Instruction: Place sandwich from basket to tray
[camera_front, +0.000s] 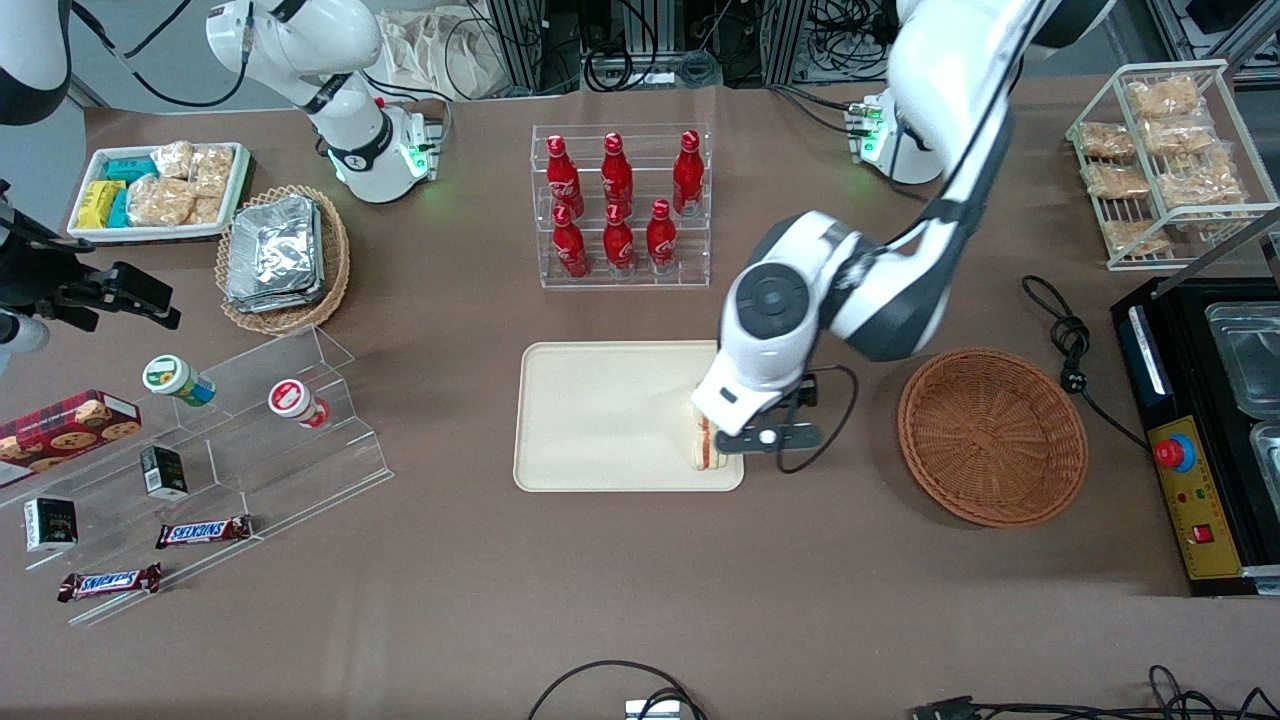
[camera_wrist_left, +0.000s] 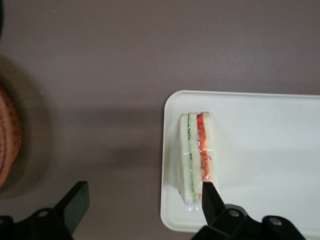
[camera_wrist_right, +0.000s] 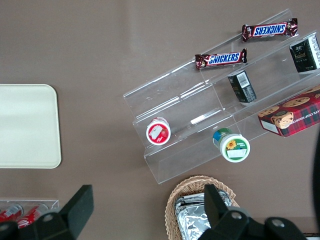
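Left wrist view tells you most of it: the sandwich (camera_wrist_left: 196, 156) is sitting on the tray (camera_wrist_left: 260, 150), right at the corner nearest the basket (camera_wrist_left: 7, 135), standing on its cut edge with the bread slices upright. The hand (camera_wrist_left: 142, 200) has its fingers spread wide apart, one fingertip (camera_wrist_left: 209, 196) overlapping the sandwich in view but well above it, the other finger out over the bare tabletop (camera_wrist_left: 100, 60). So nothing is clamped; looks to me like the drop-off is basically done.

The sandwich's long axis runs along the tray's short side, and it lies straight out ahead of the hand, between the two fingers' lines. The hand is already lifted well clear, so neither fingertip is near enough to tip it over.

Textures: soft white bread, red and green filling layers, wrapped in shiny clear film. The tray is smooth cream plastic with rounded corners. In the front view the basket (camera_front: 992, 436) is reddish woven wicker, empty, beside the tray toward the working arm's end.
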